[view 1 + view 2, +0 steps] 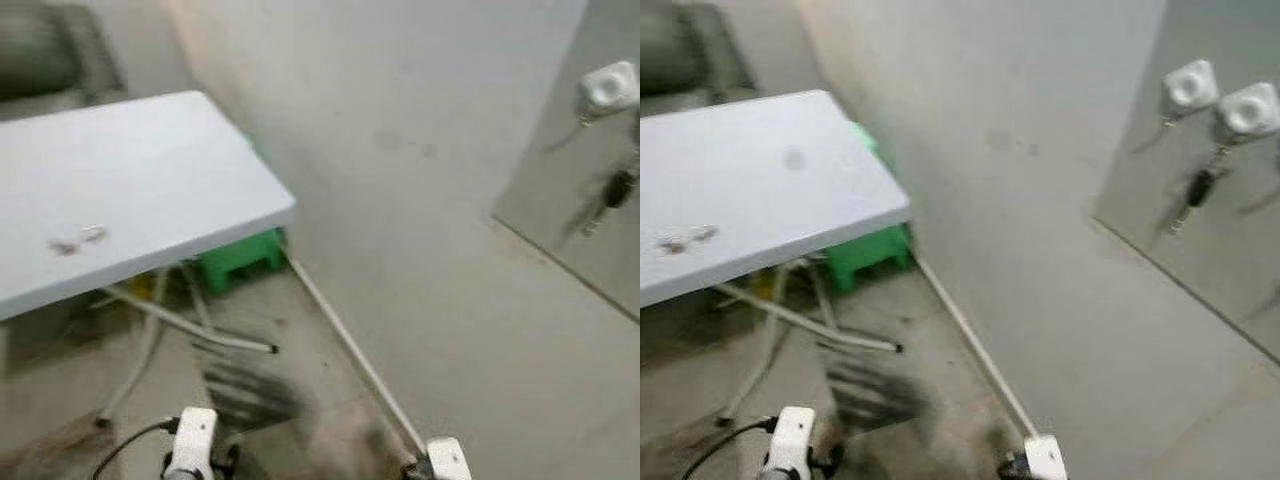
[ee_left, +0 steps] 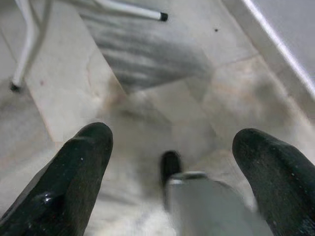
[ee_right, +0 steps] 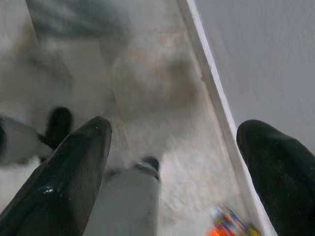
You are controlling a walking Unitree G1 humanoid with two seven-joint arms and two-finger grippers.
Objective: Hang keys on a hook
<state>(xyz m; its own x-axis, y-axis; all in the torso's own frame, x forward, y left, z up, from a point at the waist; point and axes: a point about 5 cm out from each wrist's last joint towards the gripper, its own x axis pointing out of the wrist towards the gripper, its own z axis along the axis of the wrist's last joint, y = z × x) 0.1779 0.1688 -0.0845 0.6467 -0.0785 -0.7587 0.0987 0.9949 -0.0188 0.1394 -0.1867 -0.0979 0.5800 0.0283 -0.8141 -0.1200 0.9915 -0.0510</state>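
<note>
1. A white folding table (image 1: 150, 180) fills the far left of the scene, its top tilted in the blurred head views. A couple of small pale objects (image 1: 78, 238), too blurred to name, lie on its left part.
2. Under the table, its white tubular legs (image 1: 180, 325) cross over the stained floor (image 2: 147, 98), and a green plastic box or stool (image 1: 240, 258) sits below the table's right corner, against the wall.
3. The left gripper (image 2: 172, 162) hangs low over the floor near the robot's own leg. Its two black fingers (image 2: 74, 172) stand wide apart, released, with nothing between them.
4. A white strip (image 1: 350, 350) runs along the base of the grey wall (image 1: 400, 150), from the green item toward the near side.
5. The right gripper (image 3: 172, 162) also hangs low beside that strip. Its black fingers (image 3: 74, 167) are spread wide and hold nothing. A small orange and multicoloured object (image 3: 229, 223), blurred, lies on the floor next to the wall.
6. On the far right, a darker grey panel (image 1: 1230, 260) on the wall carries two white hooks (image 1: 1248, 110), side by side.
7. The keys (image 1: 1195, 195) hang from the right-hand hook, a dark fob dangling below it against the panel, well apart from both grippers.
</note>
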